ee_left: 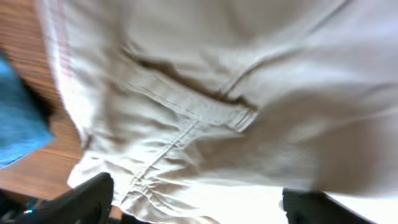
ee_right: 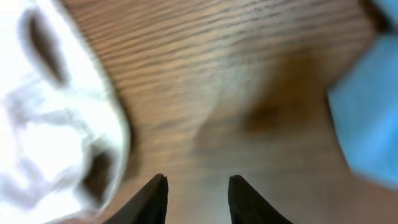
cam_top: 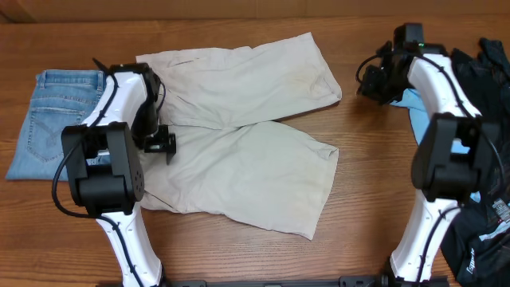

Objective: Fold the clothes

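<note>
The cream shorts lie spread flat in the middle of the wooden bench, with the waist to the left and the legs to the right. The left jaws are spread wide over the waist end, with nothing in them. The right jaws are apart too, over bare wood near the end of the far leg. Blue jeans lie at the left, and a blue shirt at the right.

Brown wood-grain table, soft even light
</note>
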Controlling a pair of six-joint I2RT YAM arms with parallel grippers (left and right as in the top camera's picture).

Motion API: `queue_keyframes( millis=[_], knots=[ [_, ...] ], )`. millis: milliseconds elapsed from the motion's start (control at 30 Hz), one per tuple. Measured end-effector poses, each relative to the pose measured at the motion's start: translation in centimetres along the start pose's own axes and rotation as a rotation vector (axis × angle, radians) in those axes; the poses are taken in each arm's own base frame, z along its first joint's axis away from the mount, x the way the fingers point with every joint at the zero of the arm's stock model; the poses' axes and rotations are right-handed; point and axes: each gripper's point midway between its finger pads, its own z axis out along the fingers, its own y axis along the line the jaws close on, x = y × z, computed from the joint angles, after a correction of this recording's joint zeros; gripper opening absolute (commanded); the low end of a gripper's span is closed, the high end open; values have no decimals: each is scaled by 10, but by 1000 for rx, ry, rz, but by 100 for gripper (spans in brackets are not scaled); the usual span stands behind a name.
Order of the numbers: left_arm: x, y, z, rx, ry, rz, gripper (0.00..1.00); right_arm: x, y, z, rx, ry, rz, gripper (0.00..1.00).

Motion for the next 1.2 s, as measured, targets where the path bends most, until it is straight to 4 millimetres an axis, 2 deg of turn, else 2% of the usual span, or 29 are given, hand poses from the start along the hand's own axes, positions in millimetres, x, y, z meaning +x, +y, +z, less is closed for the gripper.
queue_keyframes(
  millis=[200, 300, 400, 433, 467, 533, 633, 733, 800, 833, 867, 900, 933, 1033, 1200],
  knots=[
    [-6, 4, -40, 36, -151, -24, 100, 19, 20, -95, -3, -55, -4, 36],
    [-2, 8, -70, 62, -250, -39, 100, 31, 25, -125, 2, -62, -4, 35],
    [6, 10, -108, 114, -390, -53, 100, 55, 22, -135, 25, 11, 22, 35],
    [10, 11, -127, 143, -460, -55, 100, 59, 20, -135, 32, 26, 30, 35],
    [14, 11, -137, 160, -495, -54, 100, 62, 19, -135, 41, 35, 35, 35],
    [21, 12, -157, 189, -572, -57, 100, 70, 18, -136, 68, 49, 44, 35],
    [39, 15, -169, 213, -637, -58, 100, 81, 23, -139, 103, 24, 30, 35],
    [56, 14, -166, 234, -680, -58, 100, 99, 43, -148, 101, -37, -28, 36],
    [62, 13, -158, 255, -694, -59, 100, 114, 64, -158, 87, -112, -99, 39],
    [64, 12, -151, 268, -694, -64, 100, 124, 71, -161, 84, -142, -127, 45],
    [67, 14, -139, 288, -687, -77, 100, 142, 80, -164, 80, -164, -165, 53],
    [69, 16, -131, 300, -681, -91, 100, 149, 84, -164, 72, -176, -177, 58],
    [69, 19, -123, 313, -680, -107, 100, 161, 90, -162, 63, -195, -203, 62],
    [73, 33, -95, 346, -638, -183, 100, 200, 88, -142, 66, -135, -190, 62],
    [72, 67, -45, 392, -572, -404, 100, 239, 76, -99, 80, -8, -156, 61]
  ],
)
